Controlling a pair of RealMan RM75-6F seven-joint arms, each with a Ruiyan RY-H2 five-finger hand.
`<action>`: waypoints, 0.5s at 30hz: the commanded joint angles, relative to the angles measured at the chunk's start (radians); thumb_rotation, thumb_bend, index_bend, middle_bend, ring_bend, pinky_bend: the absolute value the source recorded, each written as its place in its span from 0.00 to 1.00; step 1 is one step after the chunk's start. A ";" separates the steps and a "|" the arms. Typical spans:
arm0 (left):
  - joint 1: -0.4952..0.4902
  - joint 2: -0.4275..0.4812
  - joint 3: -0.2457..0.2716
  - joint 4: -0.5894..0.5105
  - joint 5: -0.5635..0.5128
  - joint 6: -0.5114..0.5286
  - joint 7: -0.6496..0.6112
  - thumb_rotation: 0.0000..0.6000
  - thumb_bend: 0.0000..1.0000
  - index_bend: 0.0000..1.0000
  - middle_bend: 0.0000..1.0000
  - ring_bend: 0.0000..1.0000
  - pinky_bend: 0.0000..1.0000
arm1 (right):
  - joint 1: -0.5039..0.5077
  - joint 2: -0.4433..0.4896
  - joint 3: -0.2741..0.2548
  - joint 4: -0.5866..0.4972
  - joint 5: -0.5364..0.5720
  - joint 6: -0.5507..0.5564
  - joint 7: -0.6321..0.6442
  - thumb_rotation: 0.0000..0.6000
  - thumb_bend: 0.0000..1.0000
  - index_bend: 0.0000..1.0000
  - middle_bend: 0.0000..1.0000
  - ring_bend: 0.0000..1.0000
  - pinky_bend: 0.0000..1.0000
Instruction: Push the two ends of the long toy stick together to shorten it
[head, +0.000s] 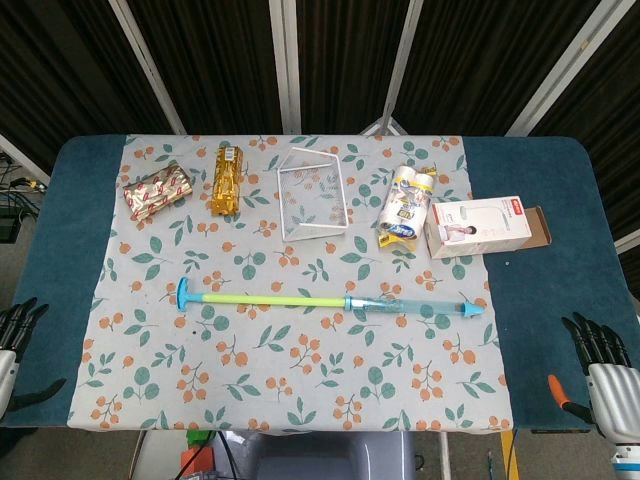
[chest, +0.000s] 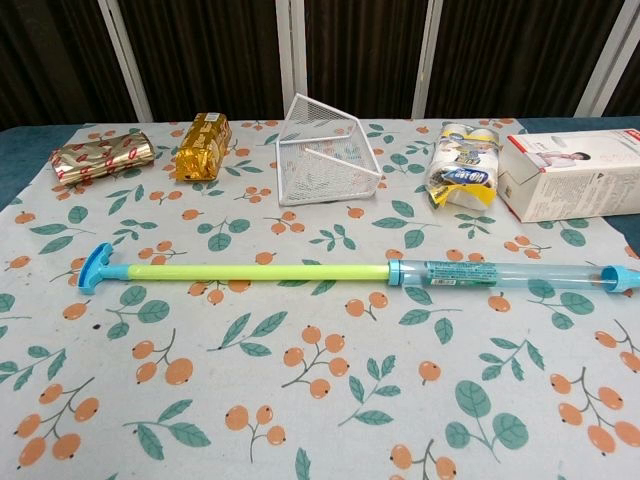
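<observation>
Toy stick on tablecloth, before wire basket.

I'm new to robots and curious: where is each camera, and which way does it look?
Head view: high up, looking steeply down on the whole table; left hand and right hand show at the bottom corners.
Chest view: low, facing forward across the cloth; no hands show.
Shared: toy stick, wire basket.

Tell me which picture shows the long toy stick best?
The head view shows the long toy stick best: you see all of it, from the blue handle to the tip of the clear tube. The chest view is closer, showing the green rod and clear tube in more detail, but the tube's far tip runs off the picture's edge.
</observation>
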 joint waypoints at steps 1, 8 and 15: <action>-0.001 0.000 0.000 0.000 0.000 -0.001 -0.001 1.00 0.10 0.03 0.00 0.00 0.05 | 0.000 0.000 0.000 0.000 0.000 0.000 0.000 1.00 0.40 0.00 0.00 0.00 0.00; 0.001 -0.001 0.002 0.001 0.008 0.004 0.009 1.00 0.10 0.03 0.00 0.00 0.05 | -0.002 0.005 -0.002 0.001 0.000 0.001 0.014 1.00 0.40 0.00 0.00 0.00 0.00; -0.003 -0.002 0.003 0.001 0.005 -0.006 0.014 1.00 0.10 0.03 0.00 0.00 0.05 | 0.001 0.005 -0.002 -0.003 0.003 -0.006 0.012 1.00 0.40 0.00 0.00 0.00 0.00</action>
